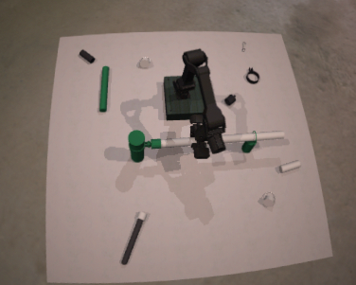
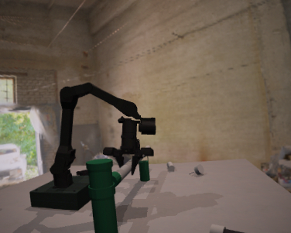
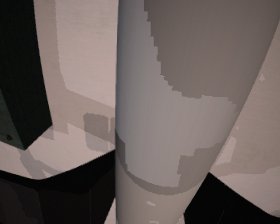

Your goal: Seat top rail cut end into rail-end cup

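Note:
The white rail (image 1: 177, 141) (image 2: 124, 170) (image 3: 175, 120) runs level through the loop (image 1: 255, 135) on the short green post (image 1: 247, 146) (image 2: 144, 171). Its left end meets the mouth of the green rail-end cup (image 1: 155, 143) (image 2: 116, 177); how deep it sits is hidden. The cup hangs on the brace band (image 2: 102, 191), which is around the big green post (image 1: 137, 156) (image 2: 104, 217) a little below its cap (image 1: 136, 137) (image 2: 99, 162). My gripper (image 1: 200, 141) (image 2: 127, 169) is shut on the rail, between the cup and the loop, with a finger on each side.
The robot's dark base (image 1: 174, 108) (image 2: 53, 200) stands behind the rail. A green rod (image 1: 104, 89), black tube (image 1: 87, 56), black ring (image 1: 247, 80), dark fitting (image 1: 230, 99), short white tube (image 1: 290, 166) and white-tipped dark rod (image 1: 132, 241) lie around.

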